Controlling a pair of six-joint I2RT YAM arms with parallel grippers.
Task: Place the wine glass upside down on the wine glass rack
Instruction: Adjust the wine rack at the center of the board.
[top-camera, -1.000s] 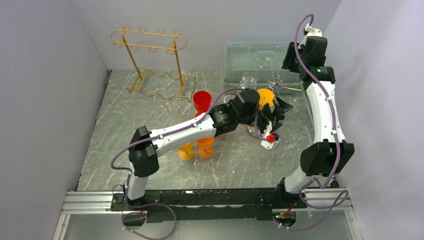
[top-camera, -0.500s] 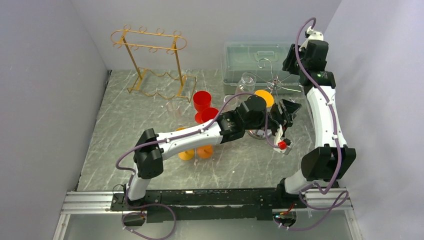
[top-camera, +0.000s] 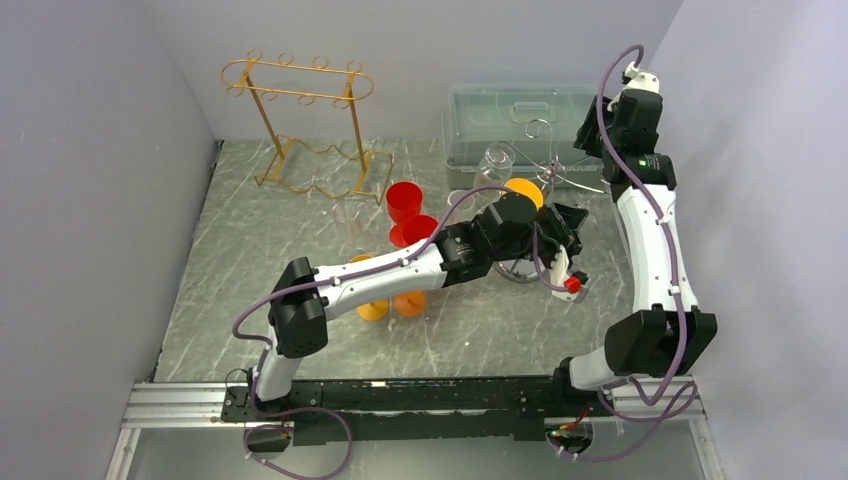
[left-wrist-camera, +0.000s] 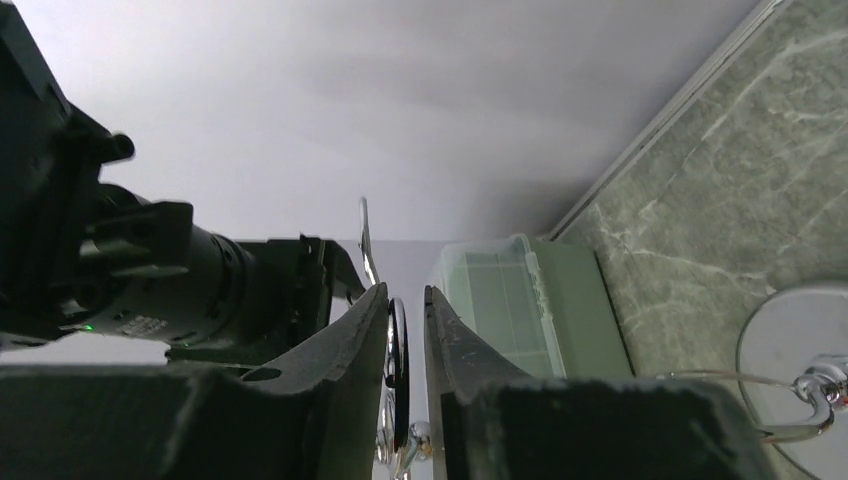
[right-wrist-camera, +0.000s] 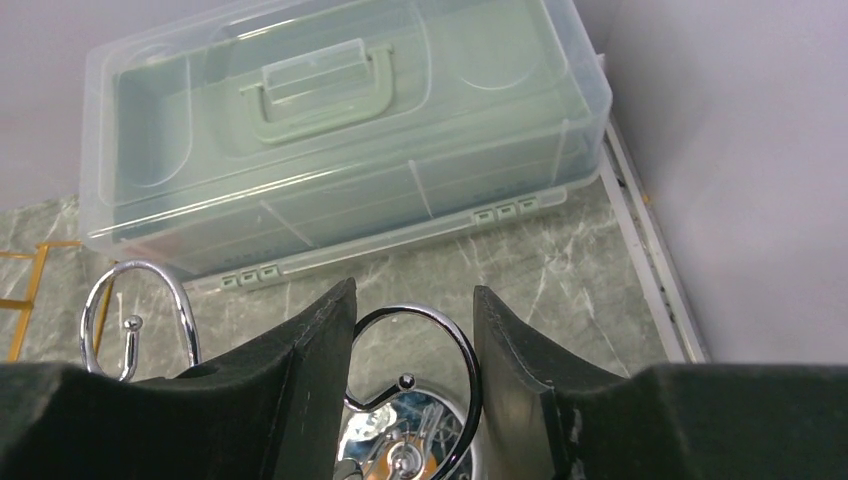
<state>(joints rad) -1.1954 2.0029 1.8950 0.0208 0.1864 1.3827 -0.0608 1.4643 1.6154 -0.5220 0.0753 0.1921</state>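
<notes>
The chrome wine glass rack (top-camera: 548, 170) stands at the right on its round base (top-camera: 515, 268). My right gripper (top-camera: 590, 145) comes down on its top. In the right wrist view my right gripper (right-wrist-camera: 412, 290) is shut on one chrome loop (right-wrist-camera: 415, 307), both pads touching it. My left gripper (top-camera: 565, 228) reaches in from the left. In its wrist view my left gripper (left-wrist-camera: 405, 292) stands very narrow around a chrome loop (left-wrist-camera: 399, 340) seen edge-on, with a sliver of gap on one side. A clear wine glass (top-camera: 495, 160) is by the rack, and another (top-camera: 345, 213) stands mid-table.
A lidded clear plastic box (top-camera: 510, 115) sits behind the chrome rack. A gold wire rack (top-camera: 300, 95) stands at the back left. Red (top-camera: 404, 200), orange (top-camera: 410, 300) and yellow (top-camera: 372, 306) plastic glasses cluster under the left arm. An orange one (top-camera: 525, 188) stands by the chrome rack.
The left arm has stretched right, and its jaws have narrowed from wide open to almost shut around the rack's loop. The right arm has shifted slightly, its jaws narrowing a little.
</notes>
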